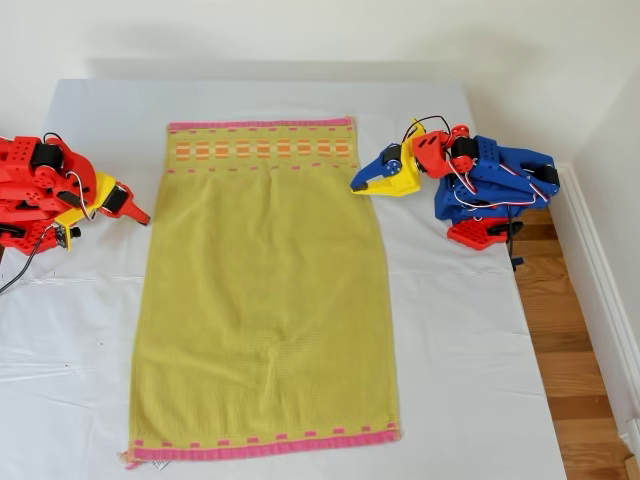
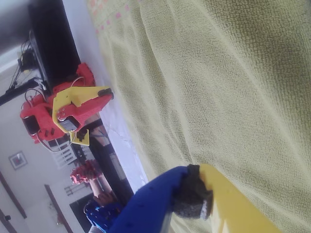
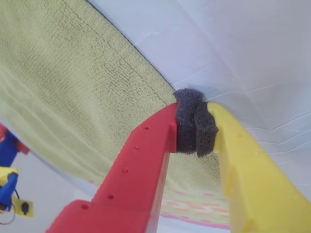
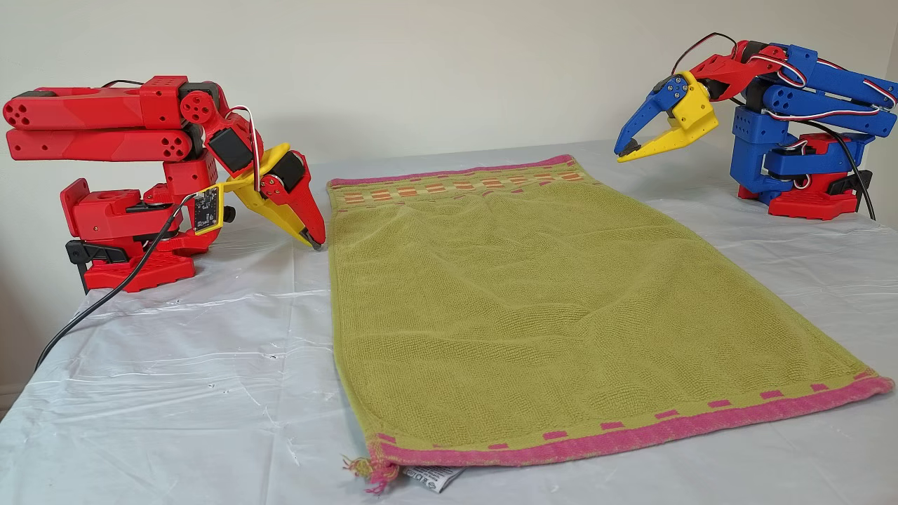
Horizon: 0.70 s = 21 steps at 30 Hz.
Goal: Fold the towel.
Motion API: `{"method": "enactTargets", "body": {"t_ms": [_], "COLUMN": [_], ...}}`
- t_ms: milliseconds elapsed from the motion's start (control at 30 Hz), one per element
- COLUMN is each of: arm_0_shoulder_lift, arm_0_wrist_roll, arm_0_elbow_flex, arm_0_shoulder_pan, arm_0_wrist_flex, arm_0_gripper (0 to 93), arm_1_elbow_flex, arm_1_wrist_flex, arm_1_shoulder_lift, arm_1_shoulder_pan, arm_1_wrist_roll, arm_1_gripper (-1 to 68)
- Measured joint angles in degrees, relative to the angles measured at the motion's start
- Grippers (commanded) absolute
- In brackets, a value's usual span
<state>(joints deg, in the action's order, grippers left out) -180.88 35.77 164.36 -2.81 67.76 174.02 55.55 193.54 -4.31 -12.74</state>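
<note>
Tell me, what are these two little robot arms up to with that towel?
Nothing is being handled yet. The towel lies spread flat on a white sheet, unfolded. The blue arm's first gripper hangs just above the towel's edge on the exterior view's right, jaws shut and empty. The red arm's second gripper sits low beside the opposite edge, also shut and empty. Both are near the end with the orange band, so folding has not begun.

towel (image 1: 265,300) tag print too small; red arm (image 1: 35,190) cropped
</note>
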Motion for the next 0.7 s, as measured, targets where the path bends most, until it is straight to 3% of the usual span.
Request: {"method": "enactTargets", "body": {"t_ms": [700], "arm_0_shoulder_lift": [0.0], "arm_0_wrist_roll": [-0.4], "arm_0_elbow_flex": [0.0], "arm_0_shoulder_pan": [0.0], "arm_0_wrist_flex": [0.0], "arm_0_gripper": [1.5], "arm_1_elbow_flex": [0.0], "arm_1_wrist_flex": [0.0], "arm_1_shoulder_lift": [0.0], "arm_1_shoulder_pan": [0.0], "arm_1_wrist_roll": [0.0], "arm_1_gripper": [0.1]}}
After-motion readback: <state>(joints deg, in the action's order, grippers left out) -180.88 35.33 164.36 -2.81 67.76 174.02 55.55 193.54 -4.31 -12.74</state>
